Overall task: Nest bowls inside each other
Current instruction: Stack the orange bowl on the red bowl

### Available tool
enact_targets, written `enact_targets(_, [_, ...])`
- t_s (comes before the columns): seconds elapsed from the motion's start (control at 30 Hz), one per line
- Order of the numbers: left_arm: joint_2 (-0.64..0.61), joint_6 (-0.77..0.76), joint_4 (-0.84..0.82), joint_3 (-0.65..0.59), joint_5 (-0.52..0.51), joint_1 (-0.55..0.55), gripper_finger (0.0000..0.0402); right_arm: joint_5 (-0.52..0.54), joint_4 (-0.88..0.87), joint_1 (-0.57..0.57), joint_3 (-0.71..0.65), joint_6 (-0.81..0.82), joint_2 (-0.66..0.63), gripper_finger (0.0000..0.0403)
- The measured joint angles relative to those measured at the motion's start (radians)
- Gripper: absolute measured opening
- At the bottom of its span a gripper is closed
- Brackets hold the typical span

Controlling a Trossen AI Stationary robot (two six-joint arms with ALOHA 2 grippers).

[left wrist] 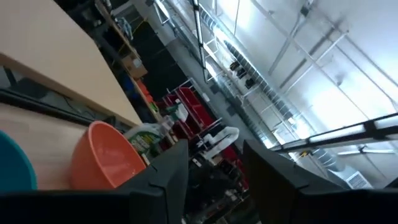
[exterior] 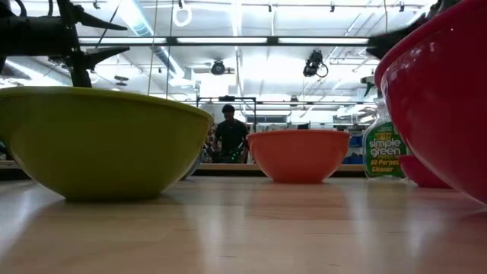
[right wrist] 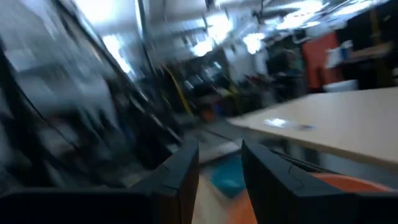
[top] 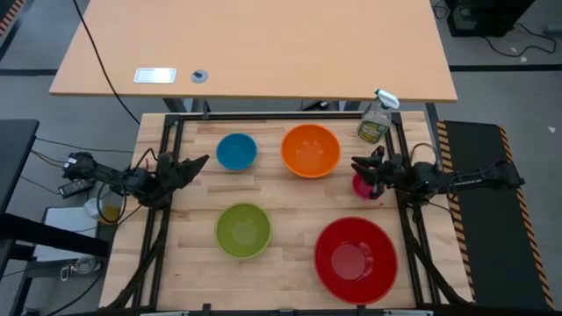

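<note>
Right gripper (top: 358, 164) part open, empty, hovering over small magenta-pink plastic bowl (top: 363, 185) (mostly hidden). Draw back to the right. Left gripper (top: 200, 161) part open, empty, waits at left edge.

Red bowl (top: 355, 258): large smooth round plastic — upright, near right.
Orange bowl (top: 310, 150): smooth plastic, upright, far centre-right.
Lime-green bowl (top: 243, 230): upright, near centre-left.
Blue bowl (top: 236, 151): small, upright, far left of orange.
Magenta-pink bowl (top: 361, 185): smallest — right edge, partly hidden.
</note>
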Motion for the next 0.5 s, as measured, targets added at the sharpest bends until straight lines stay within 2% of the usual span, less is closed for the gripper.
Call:
enact_targets(0.1, [0.006, -0.088, 0.02, 0.0, 0.0, 0.0, 0.0156, -0.011, 0.097, -0.003, 0.0, 0.045, 0.0, 0.013])
enact_targets(0.27, [0.028, -0.089, 0.083, 0.002, 0.012, 0.0, 0.0156, -0.005, 0.178, -0.004, 0.0, 0.091, 0.001, 0.013])
enact_targets(0.37, [0.047, -0.052, 0.157, 0.002, 0.054, 0.0, 0.0156, -0.03, 0.268, -0.004, 0.0, 0.158, 0.001, 0.013])
enact_targets(0.5, [0.075, 0.08, 0.316, 0.013, 0.086, 0.0, 0.0156, -0.028, 0.391, -0.004, 0.0, 0.22, 0.001, 0.013])
